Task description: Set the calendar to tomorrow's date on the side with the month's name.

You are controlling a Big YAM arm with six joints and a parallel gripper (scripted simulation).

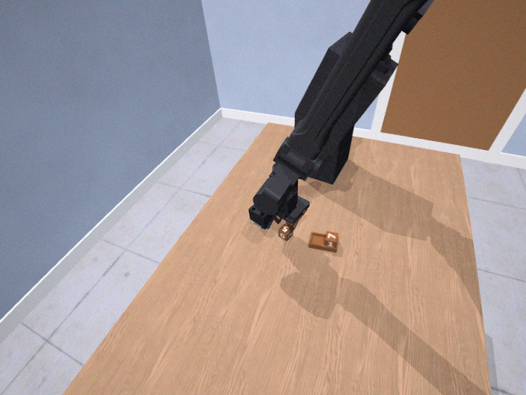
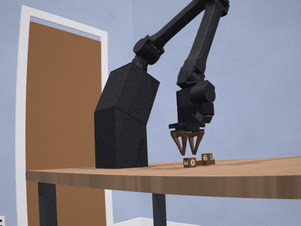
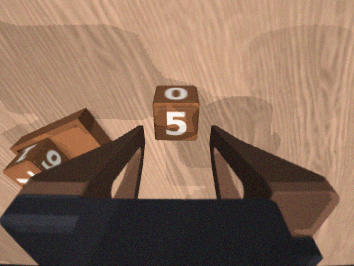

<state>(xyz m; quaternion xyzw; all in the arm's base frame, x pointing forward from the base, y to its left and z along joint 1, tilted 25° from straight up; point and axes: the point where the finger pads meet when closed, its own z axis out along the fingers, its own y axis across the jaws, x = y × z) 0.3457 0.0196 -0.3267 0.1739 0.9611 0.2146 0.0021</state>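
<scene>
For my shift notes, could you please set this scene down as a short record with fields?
gripper: open, pointing down
held: nothing
loose cube: numbered cube on the table, outside the tray, 5 on top
seated cube: second cube at one end of the tray, 7 on top
tray: calendar tray on the table, other end vacant
task status: not finished; one cube still to be placed

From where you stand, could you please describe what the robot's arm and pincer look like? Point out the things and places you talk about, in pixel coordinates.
The arm (image 1: 327, 97) (image 2: 204, 31) is matte black, with angular and cylindrical housings. The pincer (image 2: 188, 154) (image 3: 177, 133) has brown, tapering fingers with triangular cutouts.
</scene>
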